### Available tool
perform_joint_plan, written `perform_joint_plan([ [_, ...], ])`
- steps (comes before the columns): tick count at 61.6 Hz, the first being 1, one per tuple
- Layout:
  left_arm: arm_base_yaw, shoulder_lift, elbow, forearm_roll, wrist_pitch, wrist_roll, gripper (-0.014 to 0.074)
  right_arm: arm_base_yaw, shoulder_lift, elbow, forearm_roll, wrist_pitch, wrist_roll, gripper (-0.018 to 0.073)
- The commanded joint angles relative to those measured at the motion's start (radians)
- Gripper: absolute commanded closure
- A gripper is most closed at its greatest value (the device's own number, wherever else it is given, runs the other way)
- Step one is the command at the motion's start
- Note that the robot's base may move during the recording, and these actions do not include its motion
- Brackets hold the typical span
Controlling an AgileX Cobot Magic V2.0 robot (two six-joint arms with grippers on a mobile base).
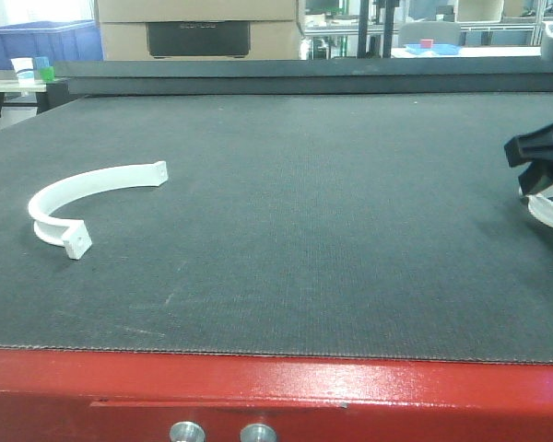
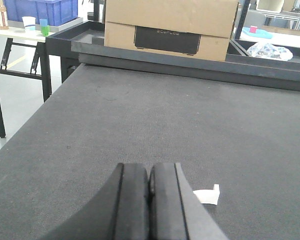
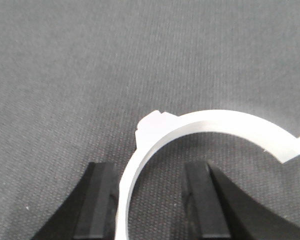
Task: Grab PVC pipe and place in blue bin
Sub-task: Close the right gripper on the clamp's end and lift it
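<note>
PVC pipe (image 3: pixel 210 122), a curved white piece, lies flat on the dark mat (image 1: pixel 304 239) at its right side, not yet lifted. Right gripper (image 3: pixel 151 200) is spread wide with one end of the pipe between its jaws, unclamped. Left gripper (image 2: pixel 149 200) is pressed together, empty. Grasp, carry and release into the blue bin (image 1: pixel 41 41) remain.

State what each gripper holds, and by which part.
Nothing is held. The right gripper, jaws open, straddles the arc of the white PVC piece; left gripper shut, empty.
</note>
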Motion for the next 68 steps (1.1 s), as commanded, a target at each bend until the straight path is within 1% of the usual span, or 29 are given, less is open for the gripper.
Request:
perform_joint_plan([
  [1,0.002,-0.003,-0.008,0.0,-0.017,-0.001,0.0708,0.005,0.003,-0.006,-0.01,-0.041,-0.002,0.0357],
  [22,0.002,-0.003,-0.008,0.0,-0.017,-0.001,0.0708,0.01,0.032,-0.006,-0.014,-0.089,-0.002,0.0357],
  [38,0.002,-0.003,-0.008,0.0,-0.017,-0.001,0.0708,0.01,0.064,-0.042,-0.014,-0.084,-0.002,0.0357],
  [52,0.002,-0.003,-0.008,0.0,-0.017,-0.001,0.0708,0.01,0.089,-0.058,-0.014,-0.062,-0.002,0.0442],
  [68,0.002,-0.003,-0.008,0.0,-0.024,-0.001,0.0708,0.01,0.113,-0.064,-0.017,-0.071,-0.002,0.0442],
])
